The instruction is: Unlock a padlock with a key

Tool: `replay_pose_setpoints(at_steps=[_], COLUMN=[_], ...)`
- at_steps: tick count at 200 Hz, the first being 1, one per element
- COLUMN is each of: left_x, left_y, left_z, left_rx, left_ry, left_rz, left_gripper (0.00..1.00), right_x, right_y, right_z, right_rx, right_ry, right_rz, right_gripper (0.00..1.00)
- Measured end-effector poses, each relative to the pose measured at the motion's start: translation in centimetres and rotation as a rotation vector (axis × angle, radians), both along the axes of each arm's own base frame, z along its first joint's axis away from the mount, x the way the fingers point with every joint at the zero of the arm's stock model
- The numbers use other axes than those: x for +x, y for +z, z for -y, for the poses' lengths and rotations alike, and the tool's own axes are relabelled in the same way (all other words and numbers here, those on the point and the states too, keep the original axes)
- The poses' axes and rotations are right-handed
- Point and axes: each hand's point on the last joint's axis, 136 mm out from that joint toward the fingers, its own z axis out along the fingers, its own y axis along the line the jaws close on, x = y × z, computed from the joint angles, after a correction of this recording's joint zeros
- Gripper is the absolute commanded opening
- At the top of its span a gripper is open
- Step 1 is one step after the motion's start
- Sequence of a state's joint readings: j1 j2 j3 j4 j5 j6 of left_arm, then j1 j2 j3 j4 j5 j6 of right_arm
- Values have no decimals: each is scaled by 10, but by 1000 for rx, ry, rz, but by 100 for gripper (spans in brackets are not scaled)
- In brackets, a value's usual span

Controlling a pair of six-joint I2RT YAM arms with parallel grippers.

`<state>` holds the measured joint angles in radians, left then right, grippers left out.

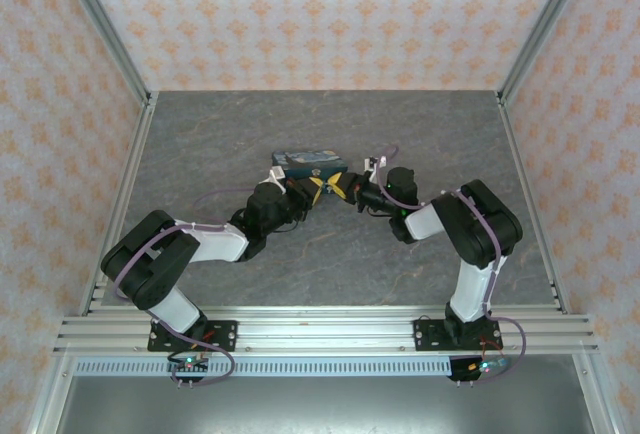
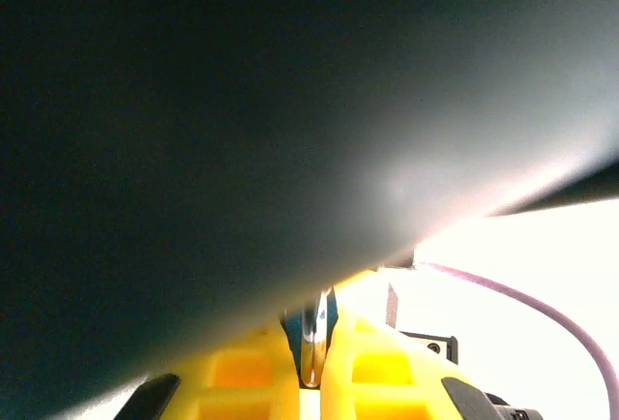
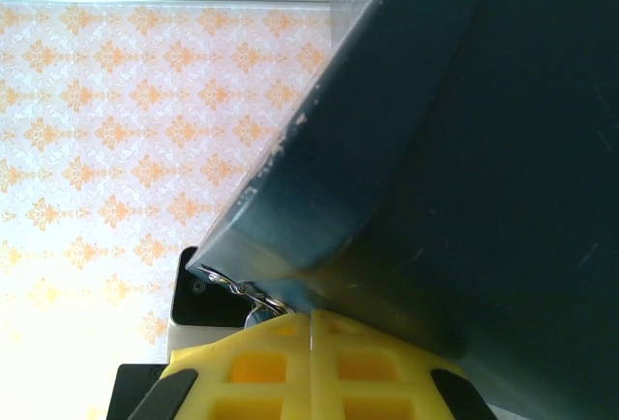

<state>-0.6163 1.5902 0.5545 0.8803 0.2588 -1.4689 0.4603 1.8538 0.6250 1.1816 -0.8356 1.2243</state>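
we see left gripper (image 2: 313,367) pinched shut on a thin teal-metal piece (image 2: 311,331) by the box (image 1: 308,163); right gripper (image 3: 311,328) closed too, metal ring (image 3: 250,294) at its tips, hold unclear

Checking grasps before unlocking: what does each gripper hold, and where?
The left gripper pinches a small teal-and-metal piece, probably the padlock, at its fingertips. The right gripper is shut beside a metal ring; a hold cannot be told.

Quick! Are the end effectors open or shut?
Left end effector: shut on what looks like the padlock.
Right end effector: shut; what it holds cannot be told.
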Motion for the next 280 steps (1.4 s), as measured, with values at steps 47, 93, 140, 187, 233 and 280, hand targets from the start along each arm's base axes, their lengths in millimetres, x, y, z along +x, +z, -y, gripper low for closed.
replay_pose_setpoints(at_steps=[47,93,140,187,233,280], left_x=[6,14,15,3,-14,-25], left_y=[1,0,-3,-20,-34,-41], left_z=[-3,-7,-8,-7,4,16], left_rx=[-4,-25,-23,11,39,61], left_ry=[38,82,90,74,-13,-102], left_rz=[14,25,21,-15,-35,-35], left_gripper=[0,0,0,0,0,0], right_x=[5,15,16,4,-16,-35], right_y=[8,8,5,-10,-27,-39], right_z=[-14,-16,-16,-16,-1,17], right_rx=[18,-2,-4,-31,-88,-182], right_ry=[-33,-70,-82,-68,-58,-59], right_rz=[-9,-14,-24,-53,-82,-83], right_gripper=[0,0,0,34,66,67])
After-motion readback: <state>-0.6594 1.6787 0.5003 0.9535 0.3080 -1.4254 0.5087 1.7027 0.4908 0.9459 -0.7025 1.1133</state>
